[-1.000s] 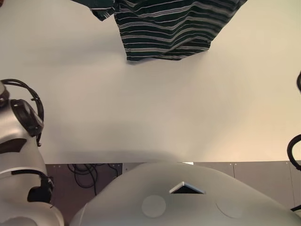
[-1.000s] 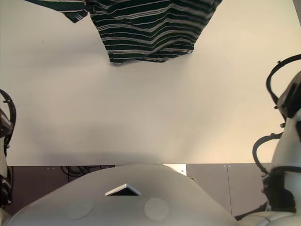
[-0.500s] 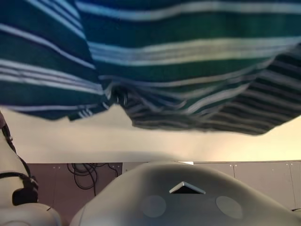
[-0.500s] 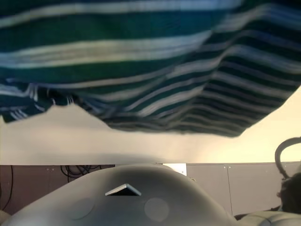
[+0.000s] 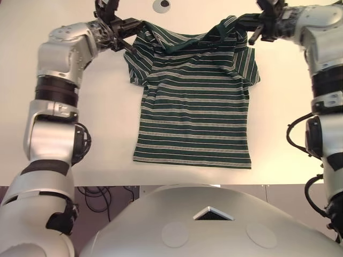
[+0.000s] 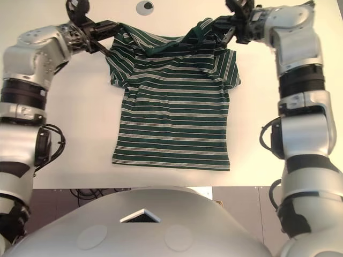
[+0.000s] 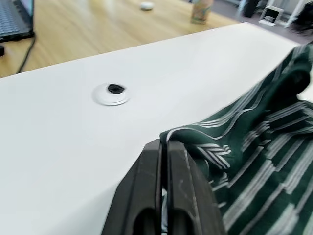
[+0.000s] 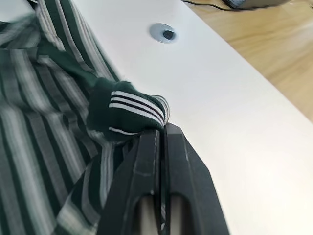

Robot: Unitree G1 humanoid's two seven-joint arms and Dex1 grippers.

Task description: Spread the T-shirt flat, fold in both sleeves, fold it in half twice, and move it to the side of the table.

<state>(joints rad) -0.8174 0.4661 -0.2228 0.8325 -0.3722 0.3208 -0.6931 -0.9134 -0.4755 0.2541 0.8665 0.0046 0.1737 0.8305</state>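
So the dark green T-shirt with thin white stripes (image 5: 193, 118) is lying on the white counter (image 5: 96, 155), hem toward the robot. The body is mostly flat, but the shoulders are bunched and lifted at the far end. The left claw (image 7: 164, 147) is pressed together, pinching fabric at the left shoulder, and the right claw (image 8: 160, 131) does the same on the right, so 2 pinches. A round grey cable grommet (image 5: 163, 5) sits just beyond the collar.

The left gripper (image 6: 109, 24) and right gripper (image 6: 218, 25) pinch T-shirt (image 6: 174, 107).
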